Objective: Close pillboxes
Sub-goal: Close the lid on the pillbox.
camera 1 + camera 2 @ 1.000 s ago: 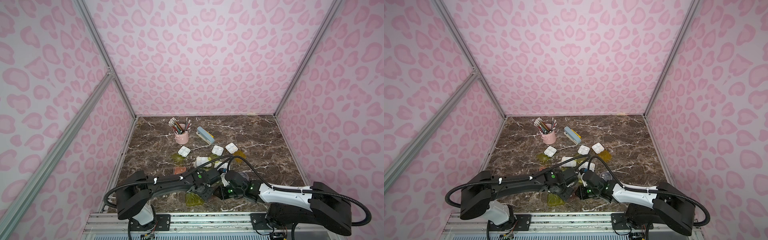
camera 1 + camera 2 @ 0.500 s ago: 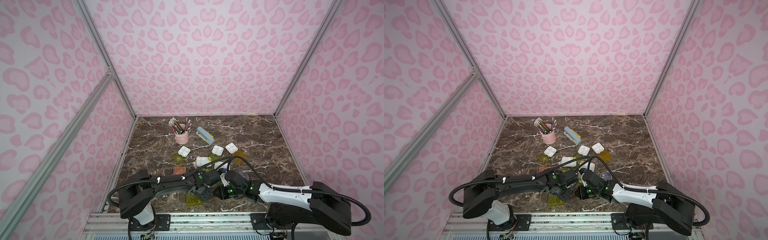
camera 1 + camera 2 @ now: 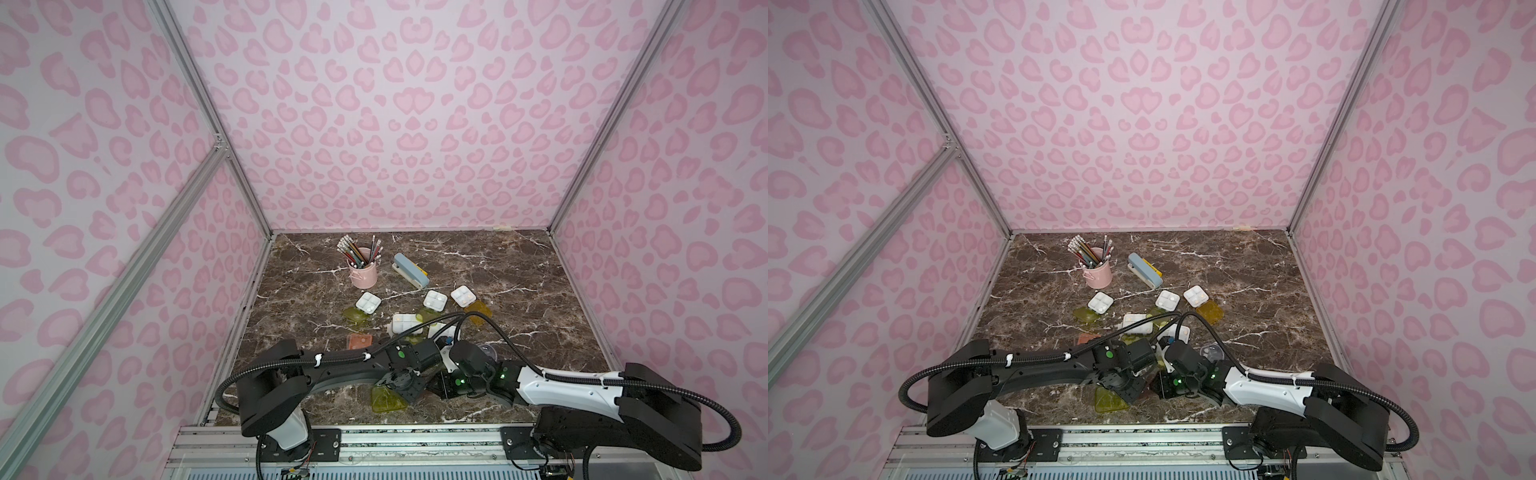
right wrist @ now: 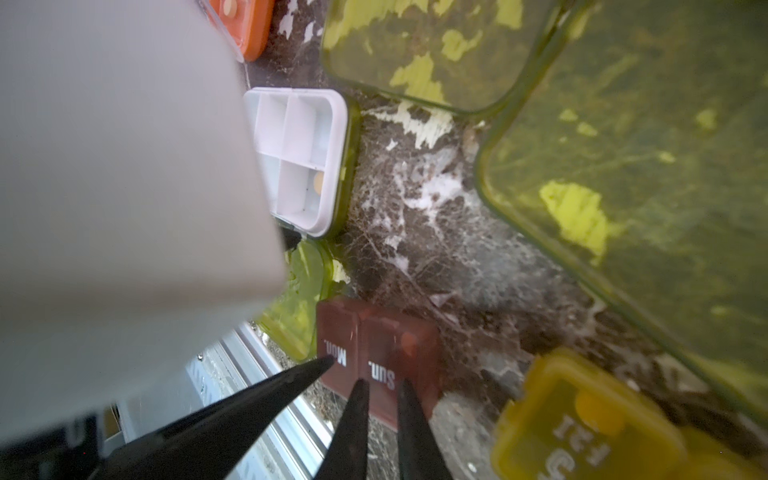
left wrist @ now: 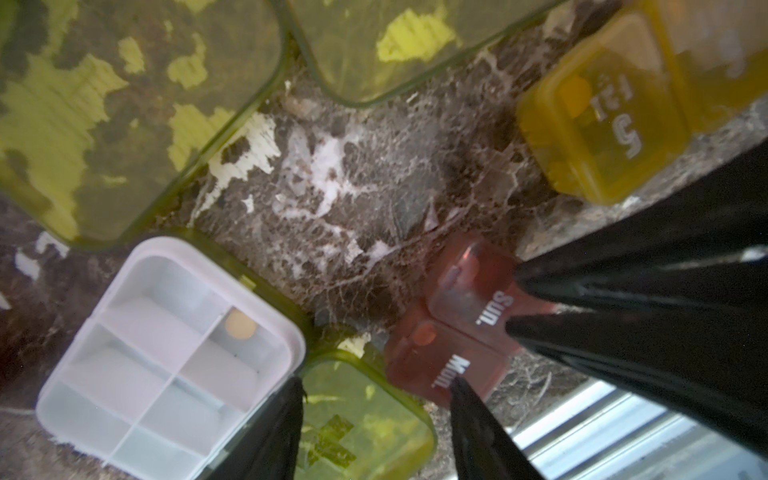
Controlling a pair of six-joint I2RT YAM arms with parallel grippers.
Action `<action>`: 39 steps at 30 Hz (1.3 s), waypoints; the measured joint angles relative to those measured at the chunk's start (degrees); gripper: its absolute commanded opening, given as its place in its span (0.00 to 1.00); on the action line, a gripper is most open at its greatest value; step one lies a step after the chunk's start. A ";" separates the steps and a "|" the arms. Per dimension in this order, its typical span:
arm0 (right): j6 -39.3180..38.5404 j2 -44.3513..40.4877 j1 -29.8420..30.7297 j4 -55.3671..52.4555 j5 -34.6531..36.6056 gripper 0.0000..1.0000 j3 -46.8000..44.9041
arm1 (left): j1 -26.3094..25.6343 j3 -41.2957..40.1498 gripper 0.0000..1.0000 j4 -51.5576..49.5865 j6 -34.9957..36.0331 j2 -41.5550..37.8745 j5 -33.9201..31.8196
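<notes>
Left arm (image 3: 340, 365): black links, white base segment (image 3: 291, 430), two white cable ties (image 3: 318, 360), green dot (image 3: 401, 354) near the wrist.
Right arm (image 3: 561, 384): white forearm shell, black base housing (image 3: 656, 419), green indicator lights (image 3: 460, 380).
Both arms: looped black corrugated conduit (image 3: 739, 430).
Left hand (image 5: 376, 386), right hand (image 4: 382, 386): glossy black fingers (image 5: 478, 432) tapering to points.

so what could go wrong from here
1. Both grippers meet at the brown box: the left gripper has a finger at its Mon corner, the right gripper at Sun, so they may collide.
2. The box lies by the front rail; a push might slide it off.
</notes>
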 measured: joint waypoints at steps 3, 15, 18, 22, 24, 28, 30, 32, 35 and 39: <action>0.04 0.00 0.00 -0.02 0.04 0.17 0.00 | 0.02 -0.09 0.59 0.15 -0.02 0.04 0.13; 0.39 0.26 -0.07 0.28 0.61 0.17 0.00 | 0.39 -0.92 0.58 2.27 -0.39 -0.15 1.31; 0.39 0.31 -0.07 0.39 0.63 0.17 0.00 | 0.44 -0.92 0.58 2.27 -0.39 -0.20 1.33; 0.46 0.37 -0.04 0.55 0.68 0.17 0.00 | 0.50 -0.92 0.58 2.25 -0.39 -0.22 1.46; 0.59 0.37 -0.04 0.59 0.68 0.17 0.00 | 0.55 -0.92 0.58 2.25 -0.39 -0.22 1.49; 0.59 0.37 -0.04 0.63 0.68 0.17 0.00 | 0.55 -0.94 0.58 2.25 -0.39 -0.35 1.46; 0.57 0.37 -0.04 0.17 0.70 0.17 0.37 | 0.55 -0.94 0.58 2.10 -0.33 -0.55 1.22; 0.57 0.26 0.00 -0.44 0.68 0.17 0.83 | 0.55 -0.92 0.58 1.62 0.07 -0.85 0.50; 0.17 -0.96 0.02 -1.36 0.98 0.17 1.75 | 0.52 -0.74 0.58 0.72 0.33 -2.03 -0.35; -0.28 -2.80 0.00 -2.75 2.80 0.17 3.61 | 0.79 0.35 0.59 -0.44 1.09 -4.46 -1.11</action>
